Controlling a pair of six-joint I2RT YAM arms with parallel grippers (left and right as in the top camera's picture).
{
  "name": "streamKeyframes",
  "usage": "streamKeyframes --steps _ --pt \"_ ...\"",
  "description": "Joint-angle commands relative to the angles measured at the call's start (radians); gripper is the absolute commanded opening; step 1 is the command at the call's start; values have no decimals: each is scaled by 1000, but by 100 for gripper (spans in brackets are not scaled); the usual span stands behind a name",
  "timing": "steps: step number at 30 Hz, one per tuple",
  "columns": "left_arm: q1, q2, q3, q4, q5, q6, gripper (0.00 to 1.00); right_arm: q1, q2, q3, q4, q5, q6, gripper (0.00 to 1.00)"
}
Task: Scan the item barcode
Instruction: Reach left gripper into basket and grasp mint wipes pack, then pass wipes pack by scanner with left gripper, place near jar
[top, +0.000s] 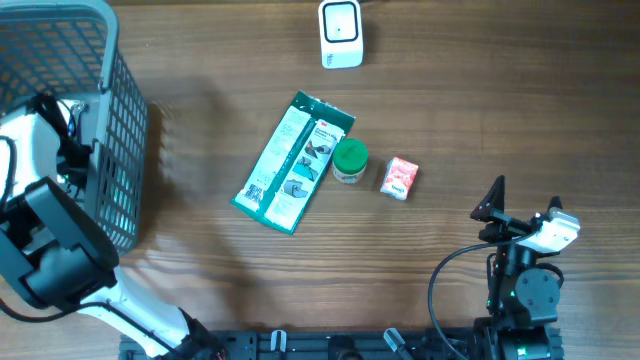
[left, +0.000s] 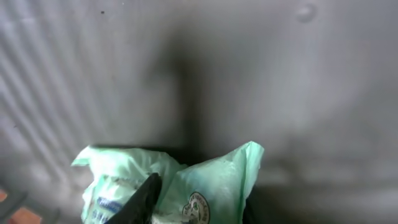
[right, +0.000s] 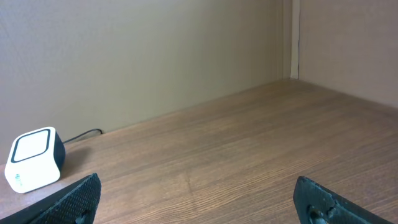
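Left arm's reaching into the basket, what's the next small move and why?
Probably lift the pale green packet out of the basket: the left claw already grips it, and the scanner stands across the table.

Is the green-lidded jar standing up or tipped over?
Upright. The overhead view looks straight down on the jar, showing its round green lid full on, with only a sliver of its pale side beneath.

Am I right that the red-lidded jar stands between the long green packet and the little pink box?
Not quite: the overhead view shows the jar has a green lid, not red. It does stand between the long green packet and the little pink box.
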Motion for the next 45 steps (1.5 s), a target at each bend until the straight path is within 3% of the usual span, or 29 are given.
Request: streamKeyframes --steps 1,8,11,15,19,21,23,25,30,40,45 --pt "-4 -81 181 -65 42 20 28 -3 -5 2 5 -3 -3 100" --pt "-4 -227 605 -237 53 20 30 -3 -5 2 5 -3 -3 100" --pt "-26 -325 693 -276 129 20 29 -3 -5 2 5 -3 -3 100" --pt "-112 -438 693 -295 131 20 24 -3 -5 2 5 -3 -3 100" --pt "-330 -465 689 -345 131 20 24 -3 -5 2 5 -3 -3 100" --pt "-468 -448 673 -348 130 20 21 -3 -5 2 5 -3 -3 100" --pt "-627 -416 643 -340 113 19 9 -3 -5 2 5 -3 -3 100" --pt "-745 -375 611 -325 84 15 4 -3 -5 2 5 -3 -3 100" --pt "-962 -246 525 -310 36 12 4 -3 -5 2 5 -3 -3 100" --pt "-1183 -42 340 -200 37 12 7 -3 -5 2 5 -3 -3 100" --pt "-1242 8 308 -165 34 -71 9 -3 -5 2 5 -3 -3 100"
